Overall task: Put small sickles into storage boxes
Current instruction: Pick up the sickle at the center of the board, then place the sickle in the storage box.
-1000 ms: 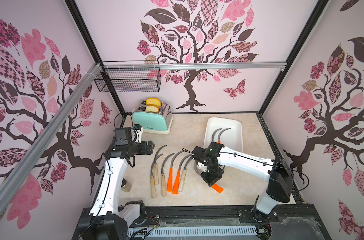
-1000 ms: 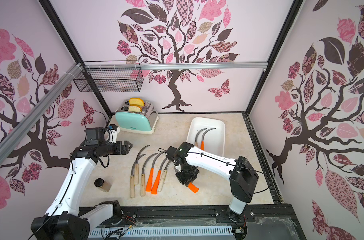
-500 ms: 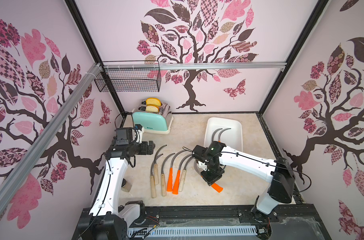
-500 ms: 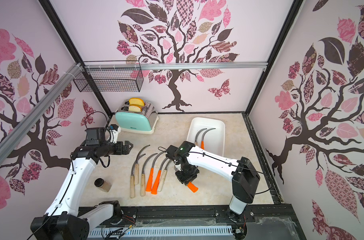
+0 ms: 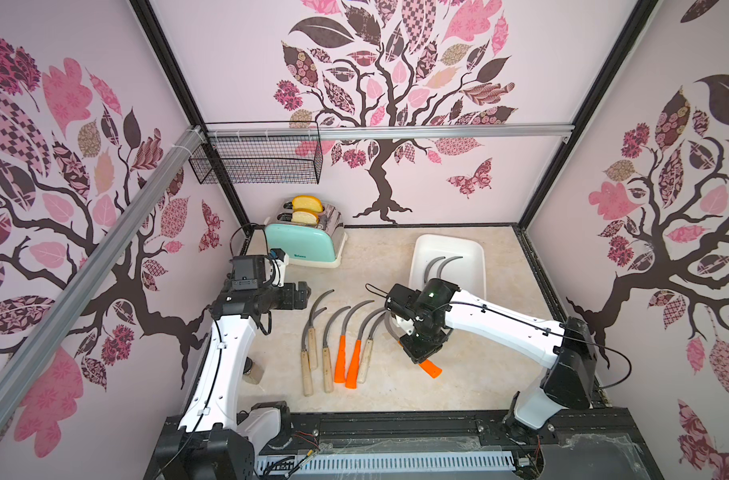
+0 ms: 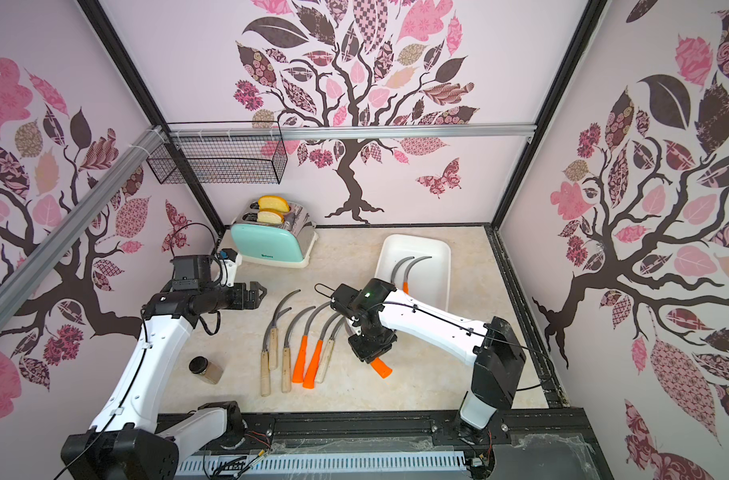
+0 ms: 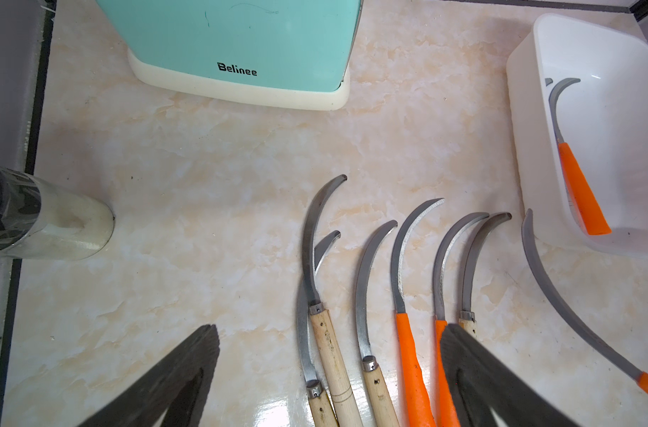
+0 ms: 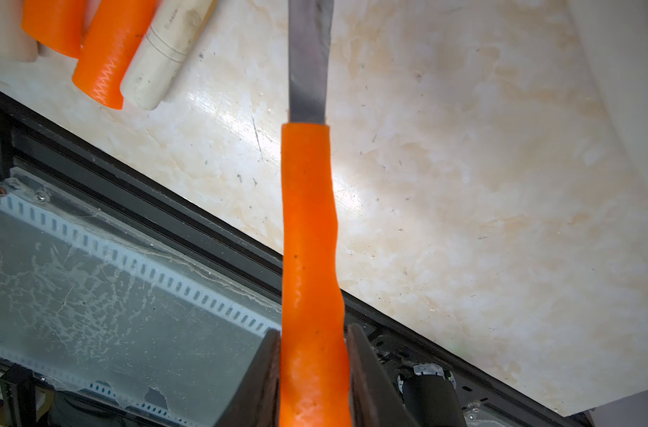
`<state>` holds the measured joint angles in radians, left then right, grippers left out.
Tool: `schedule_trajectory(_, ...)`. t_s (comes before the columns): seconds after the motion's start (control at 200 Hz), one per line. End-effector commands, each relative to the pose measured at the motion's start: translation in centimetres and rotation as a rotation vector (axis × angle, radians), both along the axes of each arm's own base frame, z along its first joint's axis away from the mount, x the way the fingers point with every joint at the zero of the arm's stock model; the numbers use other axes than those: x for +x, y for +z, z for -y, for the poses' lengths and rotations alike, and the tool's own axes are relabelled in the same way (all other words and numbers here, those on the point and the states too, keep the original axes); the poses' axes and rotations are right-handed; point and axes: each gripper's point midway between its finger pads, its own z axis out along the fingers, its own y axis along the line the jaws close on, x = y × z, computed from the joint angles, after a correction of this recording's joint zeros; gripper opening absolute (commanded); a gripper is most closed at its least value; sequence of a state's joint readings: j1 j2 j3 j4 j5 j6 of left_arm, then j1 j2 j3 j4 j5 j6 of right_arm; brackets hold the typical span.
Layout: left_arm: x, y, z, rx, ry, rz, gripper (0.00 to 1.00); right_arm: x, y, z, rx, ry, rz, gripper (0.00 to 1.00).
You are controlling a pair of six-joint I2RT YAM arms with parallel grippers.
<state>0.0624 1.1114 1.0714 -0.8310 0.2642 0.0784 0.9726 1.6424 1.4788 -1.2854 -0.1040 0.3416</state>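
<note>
While the right gripper stays clamped on the orange plastic handle of a sickle, it has barely edged along since a second ago, held over the marbled table between the row and the white tray. Its grey blade is mostly hidden under the wrist in both top views. Inside the tray lie two sickles, handles largely covered by the arm in the top views. On the table sit six sickles side by side, four with wooden grips, two with orange ones, blades smoothly curved. Beside them the left gripper hovers, fingers wide apart, unmoved.
</note>
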Motion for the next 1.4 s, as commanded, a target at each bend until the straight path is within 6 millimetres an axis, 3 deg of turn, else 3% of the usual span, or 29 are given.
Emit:
schedule_trajectory(0.0, 0.6, 1.5, 0.1, 0.003, -0.003, 0.045, 0.98, 1.3, 2.2, 0.0, 0.036, -0.033, 0.075, 0.25)
schedule_trajectory(0.215, 0.7, 1.7, 0.2, 0.002, -0.007, 0.050, 0.98, 4.3, 3.7, -0.4, 0.113, -0.120, 0.146, 0.25)
schedule_trajectory(0.335, 0.7, 2.1, 0.1, 0.009, -0.005, 0.061, 0.98, 6.9, 4.4, 0.2, 0.147, -0.199, 0.195, 0.27)
schedule_trajectory(0.57, 0.9, 2.5, 0.1, 0.013, -0.003, 0.071, 0.98, 13.1, 6.3, 3.7, 0.242, -0.392, 0.309, 0.26)
schedule_trajectory(0.735, 1.0, 2.8, 0.0, 0.022, -0.005, 0.079, 0.98, 16.1, 6.4, 5.9, 0.268, -0.474, 0.356, 0.27)
schedule_trajectory(1.035, 0.7, 3.1, -0.1, 0.036, -0.009, 0.082, 0.98, 19.0, 5.7, 8.2, 0.254, -0.558, 0.412, 0.27)
schedule_trajectory(1.395, 0.7, 3.2, 0.2, 0.021, -0.018, 0.081, 0.98, 21.2, 2.8, 10.0, 0.256, -0.642, 0.397, 0.27)
